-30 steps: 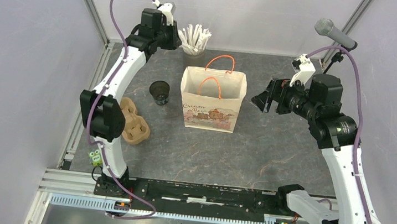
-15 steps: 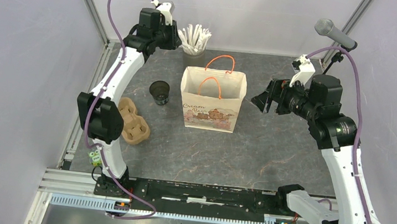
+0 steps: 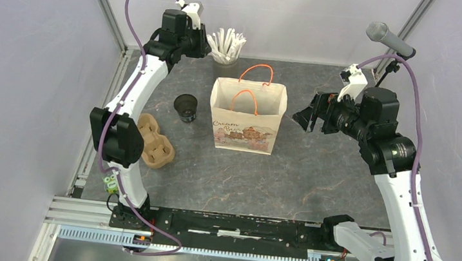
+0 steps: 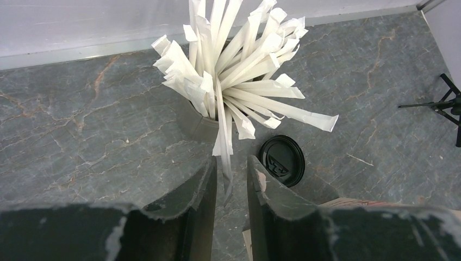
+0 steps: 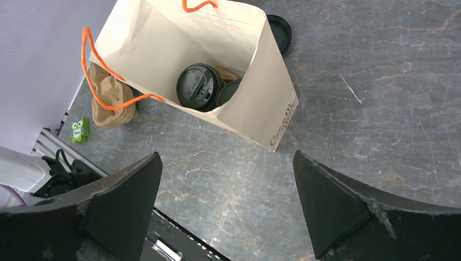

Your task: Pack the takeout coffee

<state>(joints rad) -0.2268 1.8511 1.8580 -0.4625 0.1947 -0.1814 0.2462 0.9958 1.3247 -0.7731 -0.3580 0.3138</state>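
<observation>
One black takeout coffee cup (image 3: 185,107) stands open and lidless on the table, left of the paper bag (image 3: 247,116). Inside the bag sit a lidded cup (image 5: 199,87) and a second black cup (image 5: 228,91) on a brown carrier. A loose black lid (image 4: 281,161) lies behind the bag. My left gripper (image 4: 231,168) hovers at the grey cup of white straws (image 4: 228,70). Its jaws stand narrowly apart, with one wrapped straw (image 4: 224,157) reaching between them and a gap on each side. My right gripper (image 5: 226,154) hangs wide open and empty, right of the bag (image 5: 163,38).
Brown pulp cup carriers (image 3: 155,140) lie at the left, near the left arm's elbow. A microphone (image 3: 387,38) on a stand rises at the back right corner. The bag's orange handles (image 3: 257,75) stick up. Walls and frame posts close the back and sides.
The left arm has shifted slightly at the straw cup. The right arm, bag and cups have not moved.
</observation>
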